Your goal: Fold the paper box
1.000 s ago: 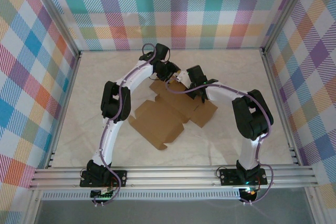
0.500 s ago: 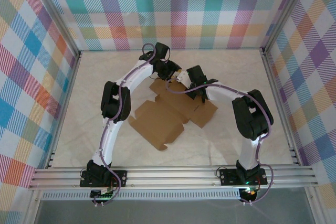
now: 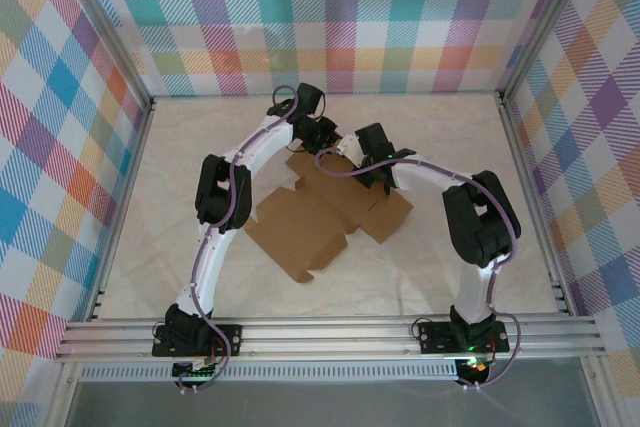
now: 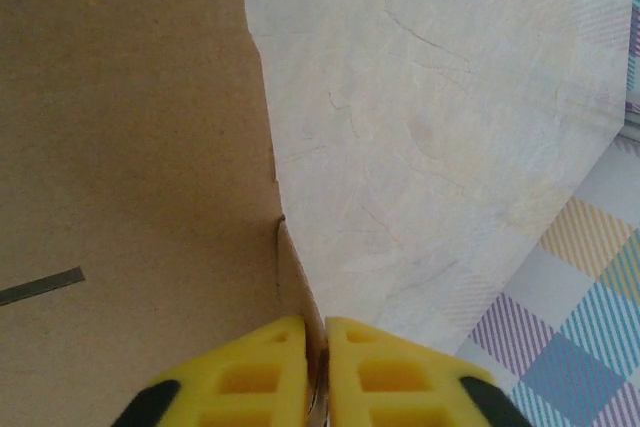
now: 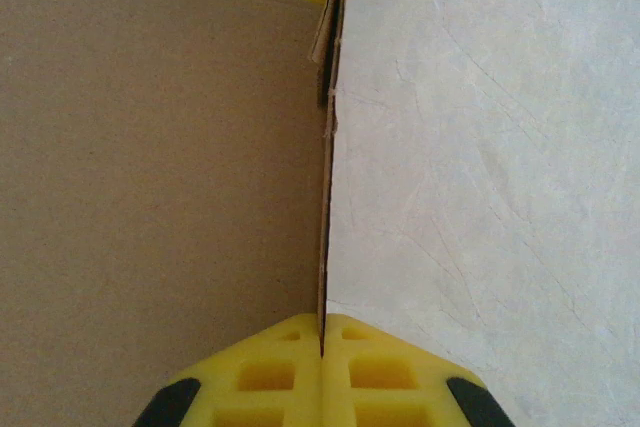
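Box (image 3: 305, 227) edge in left pincer (image 4: 316, 335), right pincer (image 5: 322, 325)

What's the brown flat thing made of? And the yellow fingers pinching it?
The paper box looks like thin brown cardboard: matte, faintly fibrous, with a cut slot and a raw edge. The fingers of the right end effector look like moulded yellow plastic, smooth, with hollow pockets; possibly rubbery, hard to tell.

Robot lab cell, aluminium frame (image 3: 330, 332), plaid-cloth walls (image 3: 350, 17), pale tabletop (image 3: 160, 177)
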Available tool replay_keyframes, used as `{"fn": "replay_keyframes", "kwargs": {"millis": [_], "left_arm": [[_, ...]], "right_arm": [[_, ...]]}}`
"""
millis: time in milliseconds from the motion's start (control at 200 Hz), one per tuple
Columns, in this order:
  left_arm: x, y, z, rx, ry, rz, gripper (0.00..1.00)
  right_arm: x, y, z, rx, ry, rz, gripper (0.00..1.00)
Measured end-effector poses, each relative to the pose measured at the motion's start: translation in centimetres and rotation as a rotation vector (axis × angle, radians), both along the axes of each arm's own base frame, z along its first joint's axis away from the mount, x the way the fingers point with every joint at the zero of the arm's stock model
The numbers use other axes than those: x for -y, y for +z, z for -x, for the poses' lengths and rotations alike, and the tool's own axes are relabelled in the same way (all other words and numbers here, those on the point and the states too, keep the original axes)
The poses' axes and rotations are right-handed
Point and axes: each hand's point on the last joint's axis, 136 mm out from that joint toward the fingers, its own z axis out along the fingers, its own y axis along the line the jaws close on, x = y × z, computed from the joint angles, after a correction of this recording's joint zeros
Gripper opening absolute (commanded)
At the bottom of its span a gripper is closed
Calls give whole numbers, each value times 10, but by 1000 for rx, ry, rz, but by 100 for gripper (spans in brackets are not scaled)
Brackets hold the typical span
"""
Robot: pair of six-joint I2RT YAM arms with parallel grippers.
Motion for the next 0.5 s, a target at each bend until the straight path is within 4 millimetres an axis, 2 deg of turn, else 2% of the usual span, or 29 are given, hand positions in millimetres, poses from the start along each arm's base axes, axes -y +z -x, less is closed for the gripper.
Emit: {"fn": "replay_keyframes", "kwargs": {"millis": [40,110,300,345,375,395,500], "left_arm": [[0,0,0,-1,0,-1,16],[0,0,0,5,-9,-5,41],[-6,-2,1,19,-21,-45,70],[-9,-3,2,30,-29,-70,85],[-13,-1,2,42,-29,-88,91],[-15,0,2,57,-37,-104,99],[-40,17,10,118,-24,-189,100]], "right_arm": [[0,0,0,-1,-1,1,0],[0,0,0,-1,-1,1,0],[2,-1,1,-9,-5,1,0],[3,-1,1,-16,-16,-3,0],[5,0,0,-21,-26,-6,0],[5,1,0,-24,-31,-9,0],[8,9,-4,-34,-74,-37,0]]}}
